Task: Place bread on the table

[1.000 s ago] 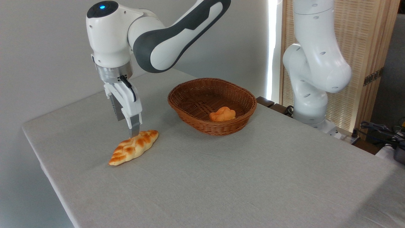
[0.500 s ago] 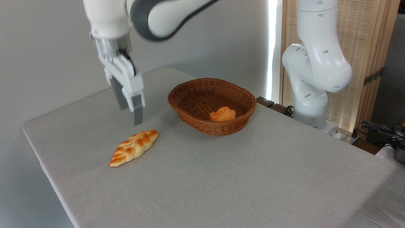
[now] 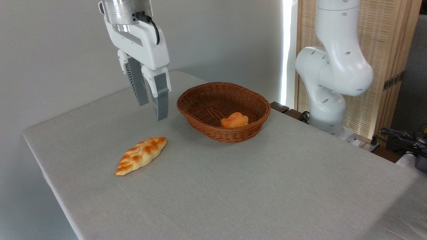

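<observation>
Lying flat on the table [image 3: 267, 186], the bread [image 3: 141, 155] sits toward the left of the cloth, its long braided body angled from a lower-left tip up to a blunter upper-right end. Nothing touches it; bare grey cloth shows all round it, and it rests well apart from the table's left edge as far as the view shows.

Above and a little to the right of the loaf hangs the gripper [image 3: 152, 108], pointing down, high over the surface and clear of the bread. Its two grey fingers [image 3: 162, 96] stand parted with an open gap between them, and nothing is held in that gap.

Further right stands the wicker basket [image 3: 247, 128], near the loaf's upper end but not touching it. Inside, toward its right half, lies a small orange bun [image 3: 235, 120]. Beyond the basket, at the right of the scene, rises the white body of the arm [image 3: 333, 73], in front of a slatted wooden screen.

Judging from how things lie, the task looks as good as finished: the braided loaf is out of the basket, resting on the cloth, released. What seems left, if anything, is for the arm to draw away to a resting pose. The bun in the basket is not the piece asked for and needs no handling.
</observation>
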Available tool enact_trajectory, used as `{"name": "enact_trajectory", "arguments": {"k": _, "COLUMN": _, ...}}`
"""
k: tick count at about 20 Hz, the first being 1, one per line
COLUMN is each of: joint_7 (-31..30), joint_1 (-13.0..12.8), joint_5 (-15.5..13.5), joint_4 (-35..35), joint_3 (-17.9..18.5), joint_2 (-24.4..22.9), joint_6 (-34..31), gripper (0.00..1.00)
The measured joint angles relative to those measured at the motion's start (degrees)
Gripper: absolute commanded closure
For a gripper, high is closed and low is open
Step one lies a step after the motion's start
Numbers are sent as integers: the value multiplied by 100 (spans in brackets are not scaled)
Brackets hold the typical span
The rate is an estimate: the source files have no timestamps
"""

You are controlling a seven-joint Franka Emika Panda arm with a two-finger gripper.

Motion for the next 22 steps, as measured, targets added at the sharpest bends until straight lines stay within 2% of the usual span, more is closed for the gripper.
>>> {"name": "enact_trajectory", "arguments": {"k": 6, "joint_7": 21, "joint_1": 40, "joint_5": 0, "joint_4": 15, "joint_3": 99, "joint_2": 26, "joint_6": -73, "gripper": 0}}
{"name": "enact_trajectory", "arguments": {"k": 10, "joint_7": 228, "joint_1": 90, "joint_5": 0, "joint_4": 29, "joint_3": 186, "joint_2": 27, "joint_6": -368, "gripper": 0}}
{"name": "enact_trajectory", "arguments": {"k": 22, "joint_7": 220, "joint_1": 91, "joint_5": 0, "joint_4": 88, "joint_3": 186, "joint_2": 29, "joint_6": -332, "gripper": 0}}
